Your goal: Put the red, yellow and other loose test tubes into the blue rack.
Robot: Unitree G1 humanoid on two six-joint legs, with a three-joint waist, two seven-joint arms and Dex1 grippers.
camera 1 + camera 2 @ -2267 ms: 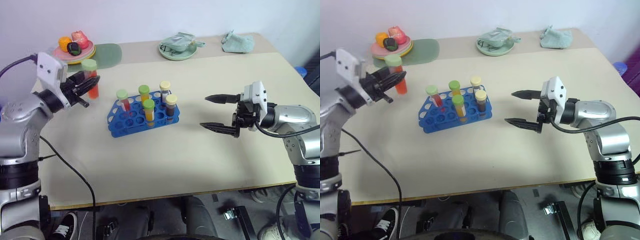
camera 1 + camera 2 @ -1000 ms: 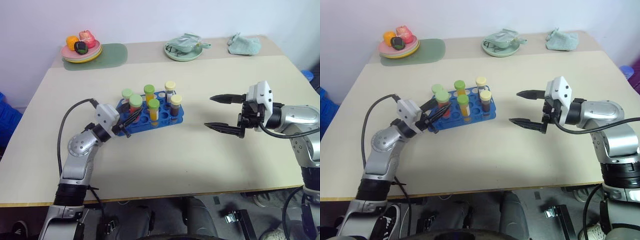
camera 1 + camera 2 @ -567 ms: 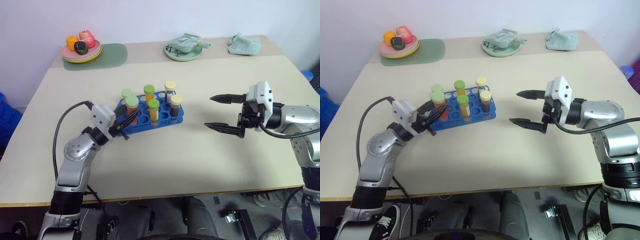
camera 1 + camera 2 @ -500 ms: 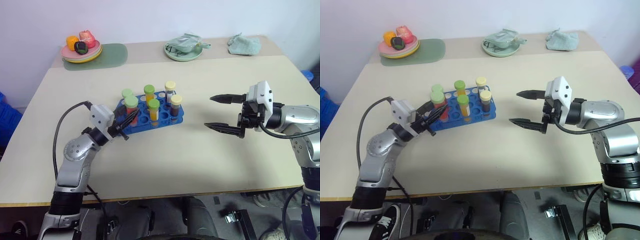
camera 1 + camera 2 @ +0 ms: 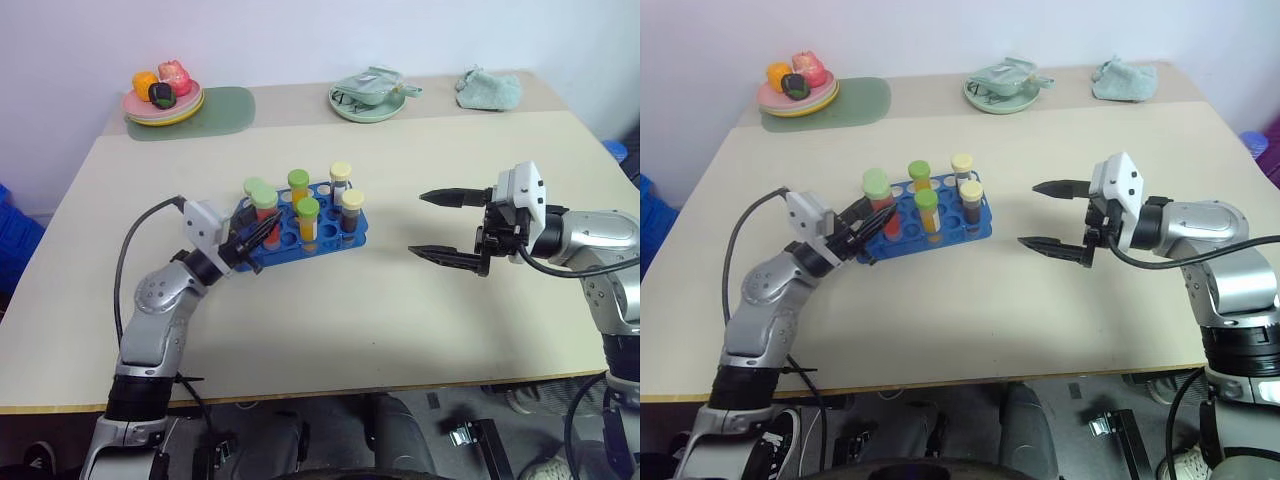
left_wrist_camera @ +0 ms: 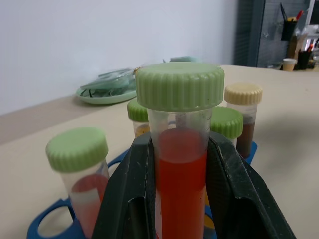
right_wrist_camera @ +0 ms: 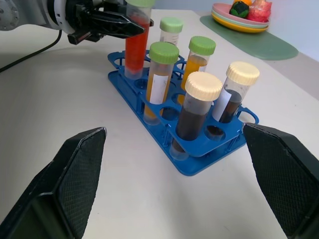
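The blue rack (image 5: 331, 243) stands mid-table with several capped tubes upright in it: green-capped yellow ones (image 7: 158, 79) and cream-capped dark ones (image 7: 196, 107). My left gripper (image 5: 262, 231) is shut on a red test tube with a green cap (image 6: 179, 164), its black fingers (image 6: 127, 199) pressing both sides. That tube (image 7: 135, 44) stands nearly upright at the rack's left end, its bottom at a hole. Just behind it is another green-capped red tube (image 6: 79, 169). My right gripper (image 5: 417, 224) hangs open to the right of the rack with nothing between its fingers.
A pink plate of toy food (image 5: 163, 100) sits on a green mat at the back left. A green dish (image 5: 367, 100) and a crumpled green cloth (image 5: 488, 88) lie along the back edge. A black cable (image 5: 125, 270) loops off my left arm.
The left gripper brought the red tube from up at the left to the rack's left end, then rolled slightly so the tube stands more upright. The right gripper has not moved.
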